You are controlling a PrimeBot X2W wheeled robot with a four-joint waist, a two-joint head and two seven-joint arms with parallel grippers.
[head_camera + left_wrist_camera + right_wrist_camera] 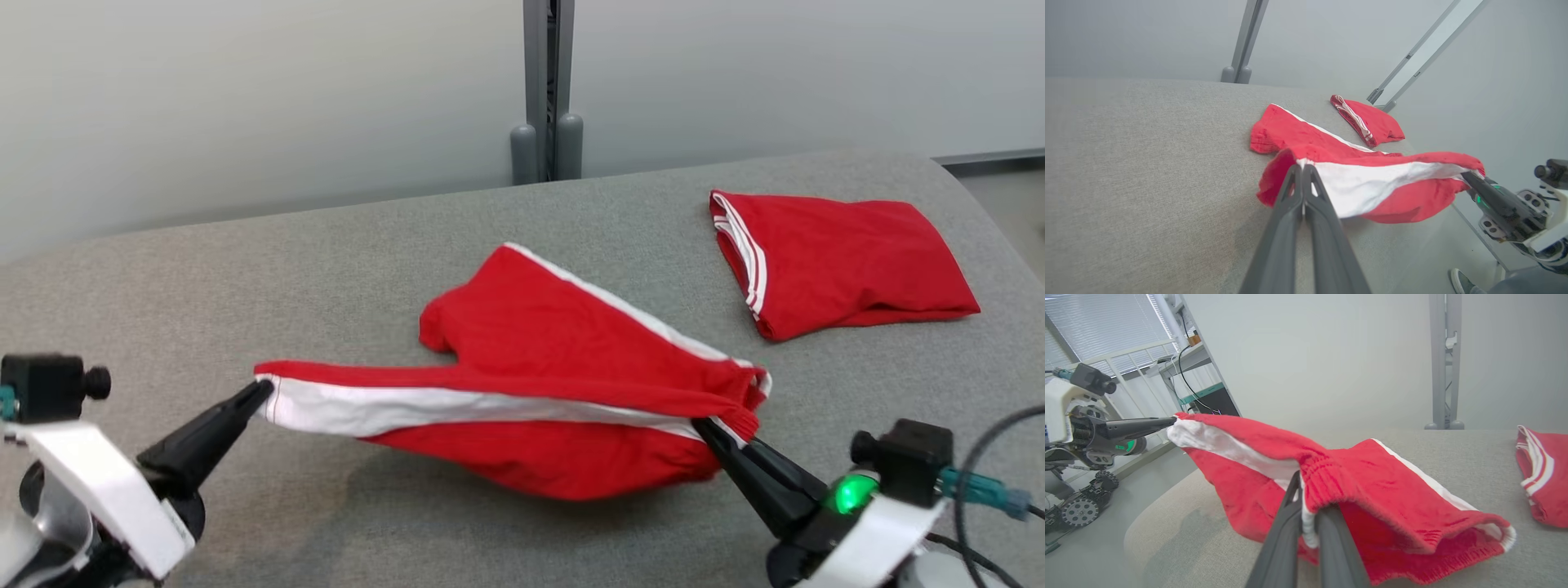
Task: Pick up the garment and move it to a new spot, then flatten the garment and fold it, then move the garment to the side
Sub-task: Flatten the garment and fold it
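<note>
Two claws clenched on red garment (555, 367), edge taut between: left gripper (265, 392) 8 o'clock, right gripper (704, 429) 4 o'clock.

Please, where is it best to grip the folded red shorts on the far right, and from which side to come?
Likely the striped left edge of the folded shorts, approached from the table's middle: the layers seem to stack there in one thick edge, and it lies flat elsewhere.

Folded red shorts (849, 261) on grey table (245, 278), grey post (549, 90) behind
</note>
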